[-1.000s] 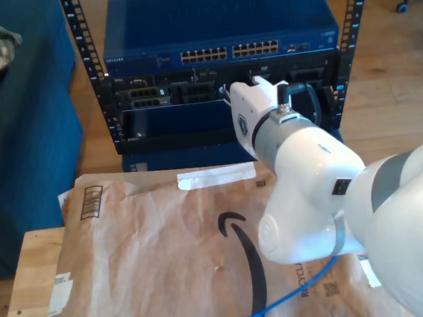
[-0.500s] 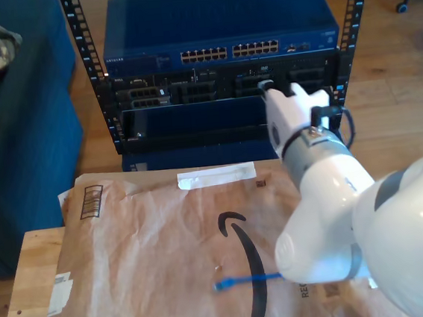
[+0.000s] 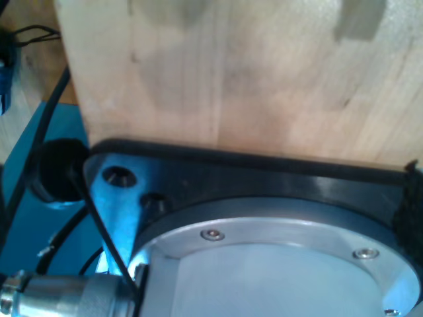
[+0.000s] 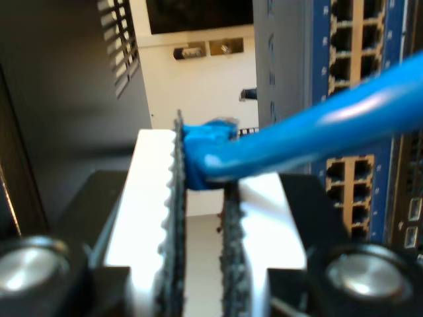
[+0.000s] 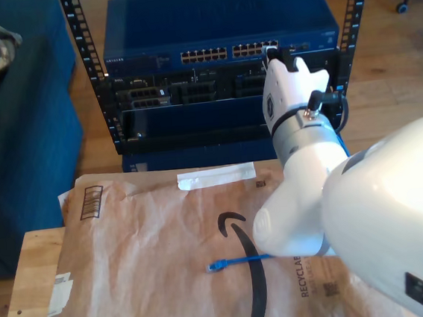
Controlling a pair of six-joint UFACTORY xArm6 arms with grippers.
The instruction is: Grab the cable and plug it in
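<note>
The second gripper (image 4: pixel 198 198) is clamped on the thin bright blue Ethernet cable (image 4: pixel 310 135): the serrated pads (image 4: pixel 173 218) pinch it near one end, w/ a stubby blue tip poking just past them and the rest running off to the side. Ahead of the jaws sits the dark blue network switch w/ rows of RJ45 ports (image 4: pixel 350 46).

In the exterior view the white arm reaches up to the switch (image 5: pixel 221 23) in the black rack (image 5: pixel 108 101), second gripper (image 5: pixel 277 56) just at the port row toward the exterior view's right. The cable's (image 5: pixel 240 260) free end w/ its small plug lies on the brown paper mailer (image 5: pixel 144 240) covering the light wooden table (image 5: pixel 28 273), near the printed black curve.

First gripper: can't tell jaw state; its wrist view shows pale wood (image 3: pixel 231 72), a black base plate (image 3: pixel 264 178) and a metal flange.
</note>
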